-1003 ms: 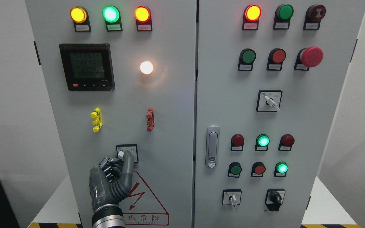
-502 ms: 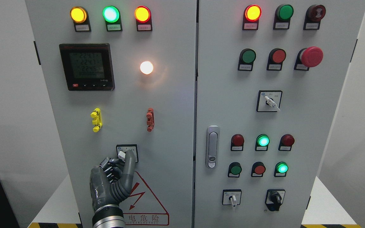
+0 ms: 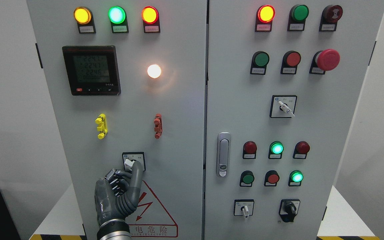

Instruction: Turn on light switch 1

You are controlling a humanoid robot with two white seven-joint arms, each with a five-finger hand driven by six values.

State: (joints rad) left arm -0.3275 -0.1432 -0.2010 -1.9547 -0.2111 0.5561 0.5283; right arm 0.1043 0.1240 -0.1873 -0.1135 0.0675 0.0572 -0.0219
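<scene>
Light switch 1: small rotary selector in a black-framed square plate, lower middle of left cabinet door, just above the red hazard triangle. White knob lever angled up-left.

Left hand up from bottom edge, left of centre. One long finger extended upward, tip near the knob from the right and below; other fingers curled into the palm, gripping nothing. Not a pinch, one finger held out.

Step in hand, by judgement: drawing the hand down and away from the switch, the lever no longer turning. Best done with the fingertip kept low on the lever's side, pushing along the arc rather than into the door; slow, so the tip does not slip off the small knob. Stop once a detent is felt.

White lamp above already glowing; whether it belongs to this switch unclear.

Hard to make out: plate lettering too small to read, so on position unknown. Finger covers the knob's right half. Wrist cut off by bottom edge. Right hand out of view. Meter digits blurred.
</scene>
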